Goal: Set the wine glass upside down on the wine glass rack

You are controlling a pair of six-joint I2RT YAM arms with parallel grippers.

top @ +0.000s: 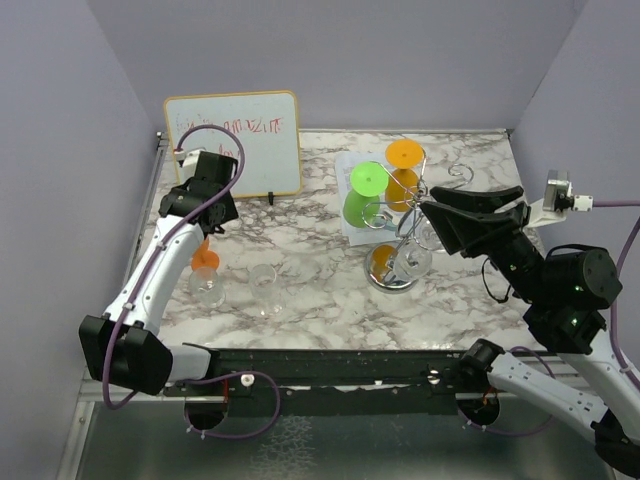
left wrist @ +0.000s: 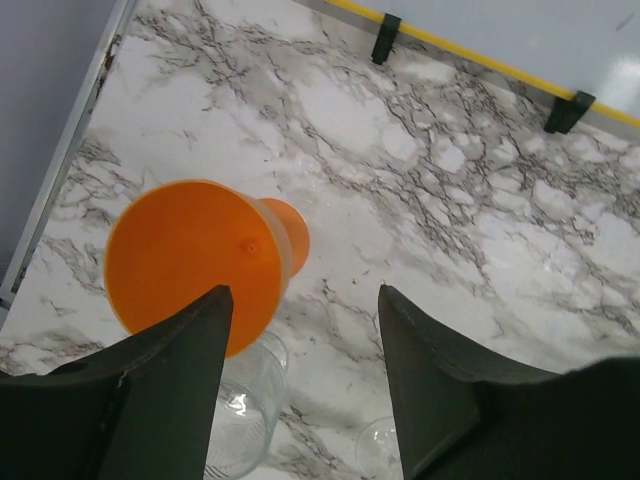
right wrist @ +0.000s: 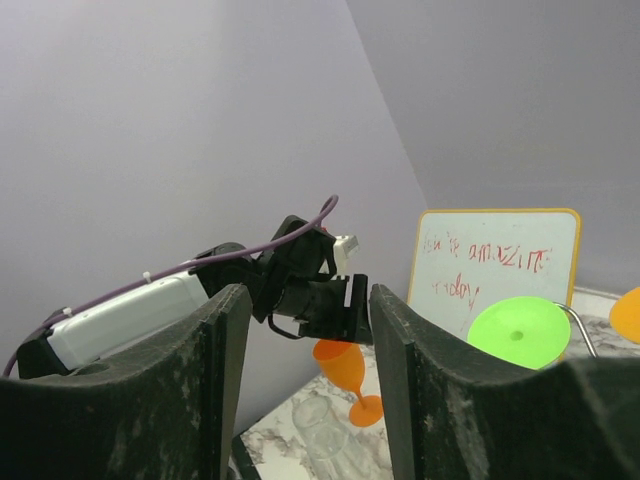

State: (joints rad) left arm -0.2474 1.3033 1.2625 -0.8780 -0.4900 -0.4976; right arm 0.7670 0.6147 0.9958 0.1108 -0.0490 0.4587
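An orange wine glass (top: 205, 260) sits tilted at the table's left, bowl uppermost, foot on the marble; it also shows in the left wrist view (left wrist: 190, 260) and the right wrist view (right wrist: 345, 370). My left gripper (top: 205, 228) hovers just above it, open; in its own view (left wrist: 305, 290) the left finger overlaps the bowl's rim and nothing lies between the jaws. The chrome wine glass rack (top: 392, 272) stands at centre right with a green glass (top: 365, 190) and orange glasses (top: 404, 157) hanging upside down. My right gripper (top: 425, 205) is open and empty beside the rack's arms (right wrist: 308, 290).
Two clear glasses (top: 208, 290) (top: 265, 290) stand near the front left, the first right beside the orange glass (left wrist: 240, 410). A whiteboard (top: 235, 140) with red writing stands at the back left. Purple walls enclose the table on three sides.
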